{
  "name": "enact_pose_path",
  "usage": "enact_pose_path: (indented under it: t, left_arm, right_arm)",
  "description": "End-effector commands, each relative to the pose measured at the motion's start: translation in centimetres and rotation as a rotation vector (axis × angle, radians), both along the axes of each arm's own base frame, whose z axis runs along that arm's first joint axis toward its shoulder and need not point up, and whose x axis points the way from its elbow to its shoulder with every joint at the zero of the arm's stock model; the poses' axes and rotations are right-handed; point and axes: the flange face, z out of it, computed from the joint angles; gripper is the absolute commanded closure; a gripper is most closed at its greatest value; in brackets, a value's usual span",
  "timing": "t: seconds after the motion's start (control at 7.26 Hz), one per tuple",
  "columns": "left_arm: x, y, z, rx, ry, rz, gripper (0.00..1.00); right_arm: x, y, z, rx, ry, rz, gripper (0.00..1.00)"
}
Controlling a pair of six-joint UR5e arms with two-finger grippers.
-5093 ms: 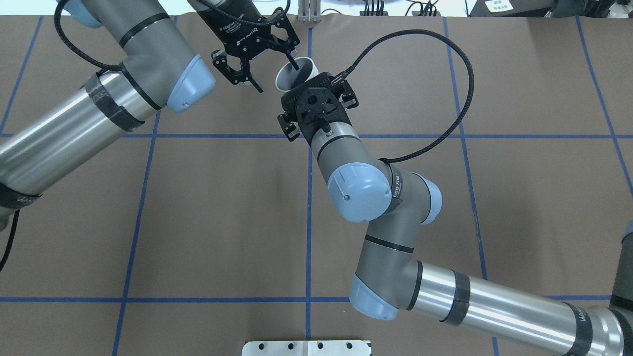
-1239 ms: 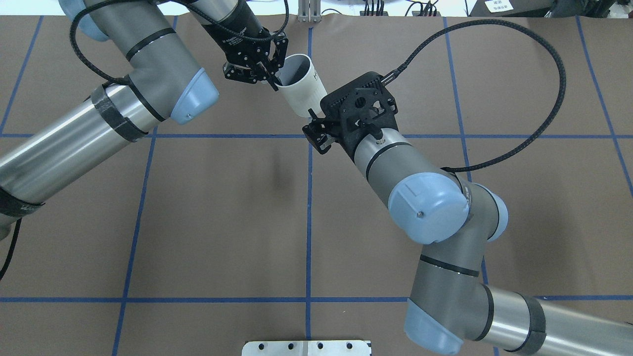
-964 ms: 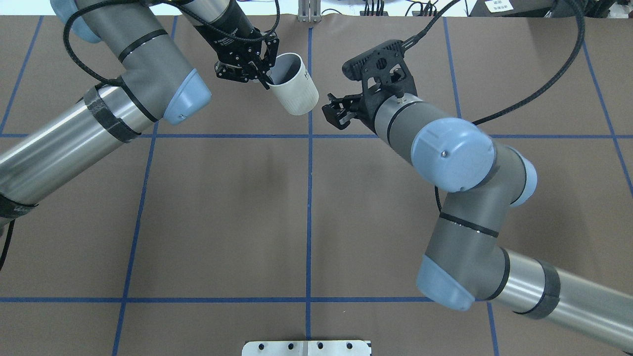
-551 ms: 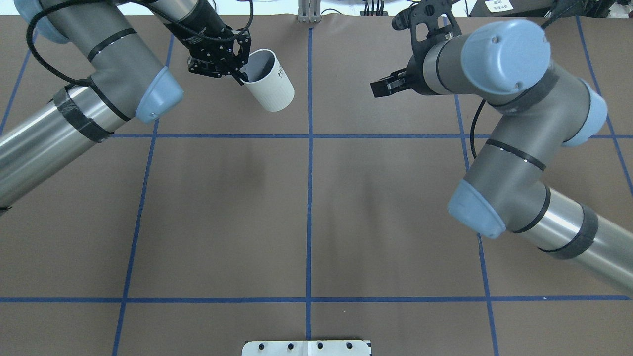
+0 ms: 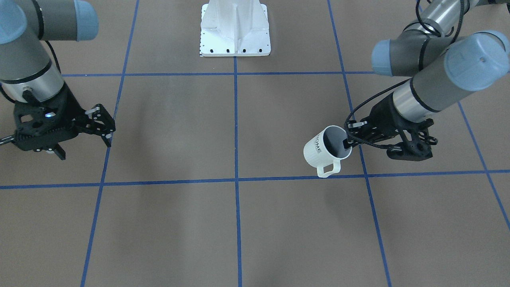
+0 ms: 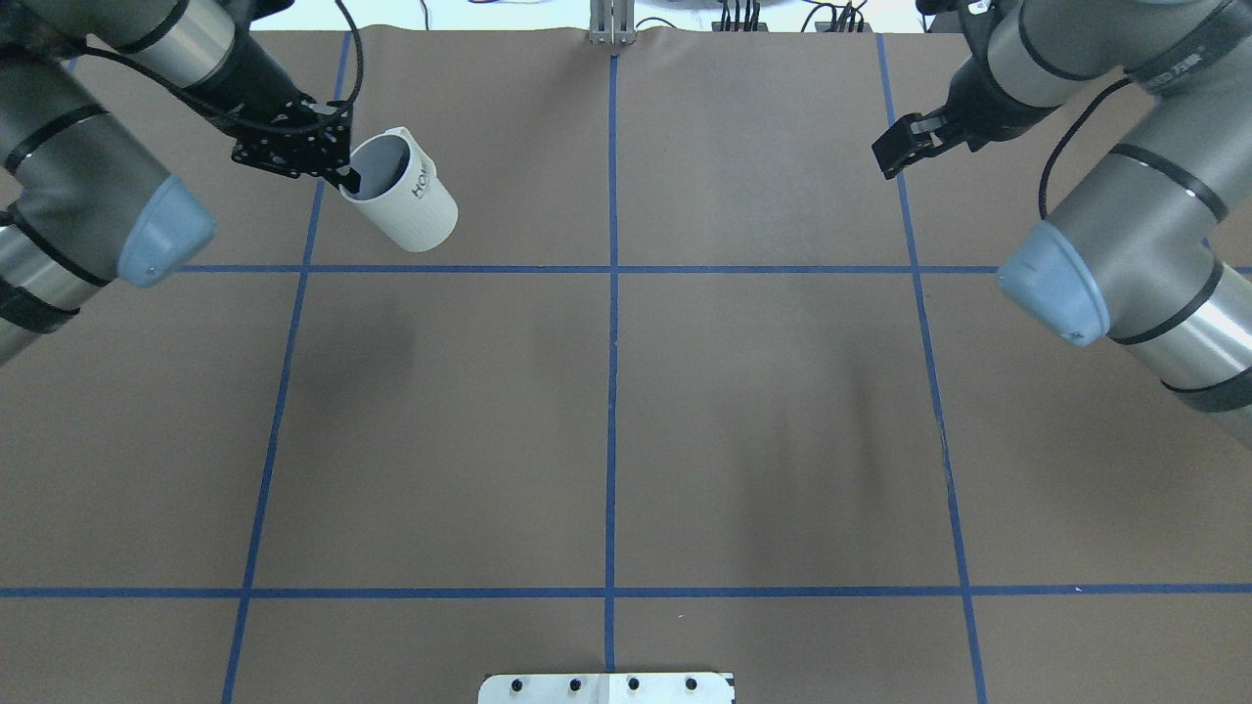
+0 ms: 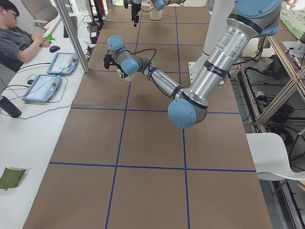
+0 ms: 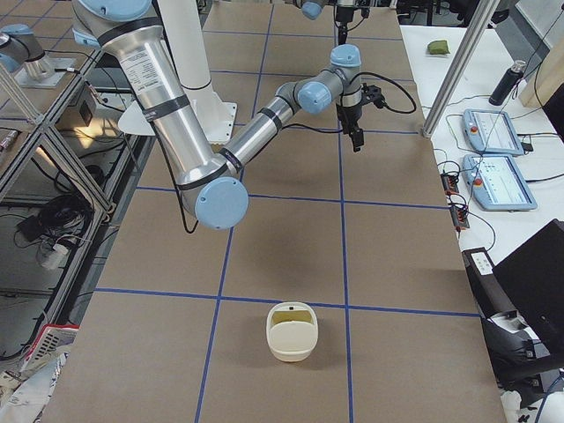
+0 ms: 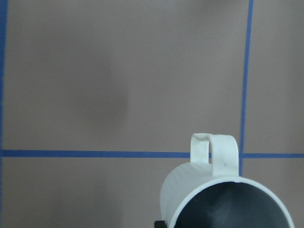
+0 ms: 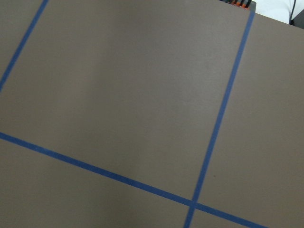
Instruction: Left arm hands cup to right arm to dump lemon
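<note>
Left gripper (image 5: 348, 144) is clamped on the rim of the cup (image 5: 323, 150), one finger inside, holding it tilted above the brown paper-covered table (image 5: 171, 223). Blue tape lines (image 5: 236, 131) split the table into squares, and the white robot base plate (image 5: 235, 32) sits at its far edge. "HOME" reads in black on the cup's side, and the handle points toward the bottom of the view. Right gripper (image 5: 84, 148) hangs over the opposite side, fingers spread, holding nothing.

Overhead, the left gripper (image 6: 342, 176) carries the cup (image 6: 406, 210) with "HOM" showing, well apart from the right gripper (image 6: 898, 149). At 0.6 s ago the cup was nearer the centre tape line and the right gripper closer in; both have drawn outward since.

From the left end, a person (image 7: 16, 38) sits at a white side bench (image 7: 28, 143) with two tablet-like pendants (image 7: 61, 62), and a cream-coloured container (image 7: 155, 13) stands at the table's far end. From the right end, that container (image 8: 292, 331) is nearest.

The left wrist view shows the cup's (image 9: 223, 199) grey inside and its handle over a tape crossing. The right wrist view shows brown table (image 10: 118, 95) and crossing tape.
</note>
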Motion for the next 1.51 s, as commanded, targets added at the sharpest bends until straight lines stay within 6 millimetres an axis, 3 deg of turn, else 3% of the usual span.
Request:
enact_pose_path:
  t: [0.0,0.14,0.28,0.55,0.83,1.24,1.38]
  left_arm:
    - [-7.1,2.1,8.5,0.124,-0.065,0.04,1.0]
    - [-9.3,3.7,13.6,0.173,-0.12,0.074,1.0]
    - [-10.8,4.9,17.1,0.23,-0.227,0.071,1.0]
    - [-11.7,6.8,21.9,0.227,-0.293,0.113,1.0]
    - [-11.4,6.7,24.3,0.197,-0.304,0.139,1.0]
    - [-11.1,6.5,24.3,0.175,-0.287,0.147,1.0]
    - [-10.8,6.4,24.5,0.166,-0.284,0.154,0.77]
  right_arm:
    - [6.9,-0.2,6.3,-0.135,-0.031,0.009,0.0]
    - [9.4,-0.4,8.6,-0.167,-0.036,0.012,0.0]
    - [11.4,0.0,11.2,-0.173,0.003,-0.019,0.0]
    - [16.0,-0.3,15.0,-0.14,0.055,-0.092,0.0]
    - [18.8,-0.2,17.6,-0.148,0.063,-0.096,0.0]
    - [18.8,0.1,18.9,-0.184,0.061,-0.095,0.0]
    - [18.8,0.4,19.5,-0.198,0.06,-0.096,0.0]
